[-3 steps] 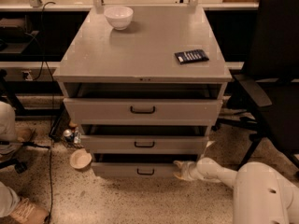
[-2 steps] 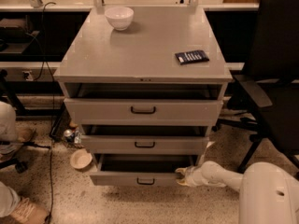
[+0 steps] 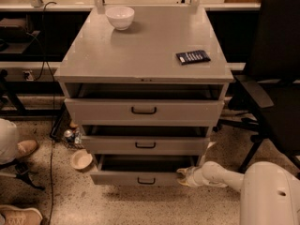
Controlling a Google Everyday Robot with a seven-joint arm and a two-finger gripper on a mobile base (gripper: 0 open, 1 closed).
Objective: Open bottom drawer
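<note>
The grey cabinet [image 3: 140,55] has three drawers. The bottom drawer [image 3: 117,177] is the lowest one, with a shallow grey front and a small black bar handle [image 3: 146,181]. It stands pulled out further than the middle drawer [image 3: 145,145] above it, and a dark strip of its inside shows. My white arm [image 3: 267,191] reaches in from the lower right. My gripper [image 3: 186,176] is at the right end of the bottom drawer's front, touching it.
A white bowl [image 3: 120,17] and a dark flat packet [image 3: 192,56] lie on the cabinet top. A black office chair [image 3: 276,78] stands at the right. A small bowl [image 3: 81,159] and a can lie on the floor at the left. A person's shoes [image 3: 21,214] are at the lower left.
The bottom drawer has slid out toward the camera, and my gripper has moved with its right end.
</note>
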